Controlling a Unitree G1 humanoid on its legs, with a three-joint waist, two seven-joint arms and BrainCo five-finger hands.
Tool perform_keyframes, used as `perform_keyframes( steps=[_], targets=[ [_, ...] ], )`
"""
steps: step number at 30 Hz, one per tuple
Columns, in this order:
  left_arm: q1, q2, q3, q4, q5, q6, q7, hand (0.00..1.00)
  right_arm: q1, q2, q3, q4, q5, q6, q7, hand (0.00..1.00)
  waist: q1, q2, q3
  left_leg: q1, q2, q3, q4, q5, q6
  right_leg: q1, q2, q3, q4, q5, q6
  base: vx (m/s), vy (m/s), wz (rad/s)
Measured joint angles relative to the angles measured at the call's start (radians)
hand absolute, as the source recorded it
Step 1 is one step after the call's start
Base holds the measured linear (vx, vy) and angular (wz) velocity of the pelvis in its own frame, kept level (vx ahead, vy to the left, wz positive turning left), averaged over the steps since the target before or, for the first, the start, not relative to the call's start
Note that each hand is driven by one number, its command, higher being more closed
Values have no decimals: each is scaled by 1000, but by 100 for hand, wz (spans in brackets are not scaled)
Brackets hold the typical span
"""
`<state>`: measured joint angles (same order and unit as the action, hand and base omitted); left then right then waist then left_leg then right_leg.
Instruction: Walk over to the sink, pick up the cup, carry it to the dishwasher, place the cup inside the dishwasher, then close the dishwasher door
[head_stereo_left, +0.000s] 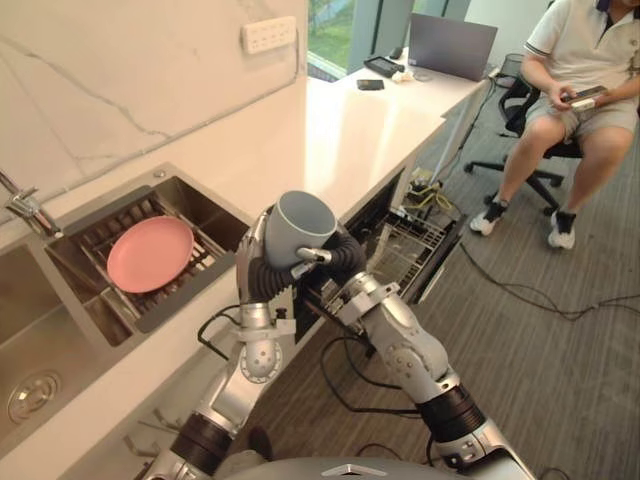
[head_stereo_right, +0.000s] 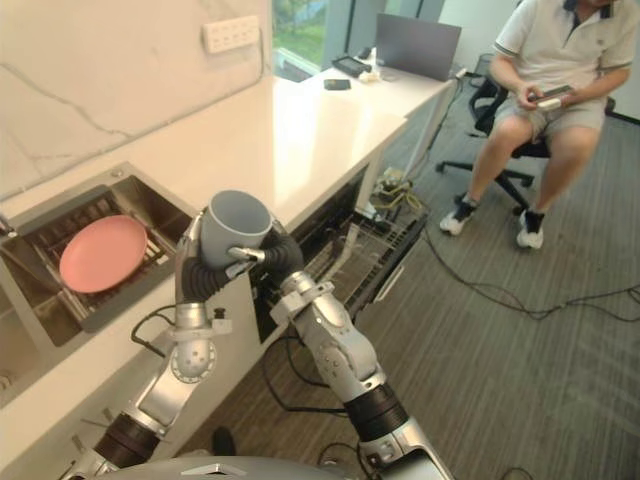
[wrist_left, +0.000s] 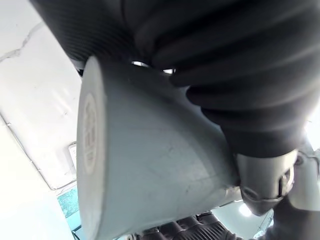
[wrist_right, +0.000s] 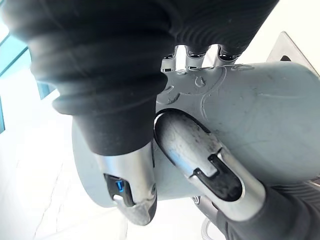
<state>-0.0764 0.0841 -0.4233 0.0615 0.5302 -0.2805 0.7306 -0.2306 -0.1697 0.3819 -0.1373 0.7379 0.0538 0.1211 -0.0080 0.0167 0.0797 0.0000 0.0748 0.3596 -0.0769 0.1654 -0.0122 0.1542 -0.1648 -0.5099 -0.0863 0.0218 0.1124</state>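
We are holding the grey cup (head_stereo_left: 300, 225) in the air with both hands, just off the front edge of the white counter (head_stereo_left: 350, 140). It is hanging between the sink (head_stereo_left: 50, 330) and the open dishwasher (head_stereo_left: 440, 262). The cup is tilting, with its empty mouth turning up toward our head.

Our left hand (head_stereo_left: 255, 265) is wrapping the cup's left side, with its fingers curling up along the wall. Its wrist view is looking along the cup from the flat base (wrist_left: 90, 140). Our right hand (head_stereo_left: 340, 255) is clasping the other side. Its thumb (wrist_right: 200, 155) is lying across the grey wall and its fingertips (wrist_right: 192, 57) are hooking over the far side.

Below and to the right of the cup, the dishwasher door is hanging down, and its wire basket (head_stereo_left: 400, 245) is sitting drawn out over it.

A pink plate (head_stereo_left: 150, 253) is lying on the dark rack (head_stereo_left: 210, 250) in the sink basin nearer the dishwasher. The tap (head_stereo_left: 25, 205) is standing at the counter's back edge.

At the counter's far end, a laptop (head_stereo_left: 450, 45) is standing open beside a dark phone (head_stereo_left: 370, 84). A person (head_stereo_left: 580, 90) is sitting on an office chair (head_stereo_left: 520, 110) past that end.
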Motion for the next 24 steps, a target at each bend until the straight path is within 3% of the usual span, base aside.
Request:
perform_keyframes(
  steps=[11, 12, 17, 21, 24],
  targets=[
    [-8, 28, 0, -25, 0, -7, 6, 100, -18, -4, 23, 2, 98, -20, -2, 100, 9, 0, -1, -2, -9, -10, 0, 1, -1, 4, -3, -15, 0, 1, 0, 0, 0, 2],
    [-4, 35, 9, -52, 1, -1, -9, 100, -21, -1, 33, 2, 100, -39, -4, 100, 7, 1, -1, -3, -11, -15, 0, 1, -1, 6, -4, -21, 0, 1, 1, 15, 11, 12],
    [8, 140, 188, -296, -53, 37, -239, 100, -139, 89, 83, -3, -1, -98, -80, 100, 10, 20, -13, -2, -13, -28, 0, 1, -4, 13, -6, -25, 0, -1, 3, 23, 13, 7],
    [15, 197, 256, -358, -99, 41, -287, 100, -150, 130, 88, -3, 2, -98, -80, 100, 31, 35, -19, -2, -17, -31, 0, -6, -13, 14, -11, -30, 0, -2, 4, 14, 7, 3],
    [34, 207, 353, -413, -145, 13, -297, 100, -149, 126, 88, 1, 13, -96, -76, 100, 32, 38, -18, -3, -17, -32, -1, -8, -13, 16, -12, -42, 0, -3, 4, 8, 2, 1]
  ],
)
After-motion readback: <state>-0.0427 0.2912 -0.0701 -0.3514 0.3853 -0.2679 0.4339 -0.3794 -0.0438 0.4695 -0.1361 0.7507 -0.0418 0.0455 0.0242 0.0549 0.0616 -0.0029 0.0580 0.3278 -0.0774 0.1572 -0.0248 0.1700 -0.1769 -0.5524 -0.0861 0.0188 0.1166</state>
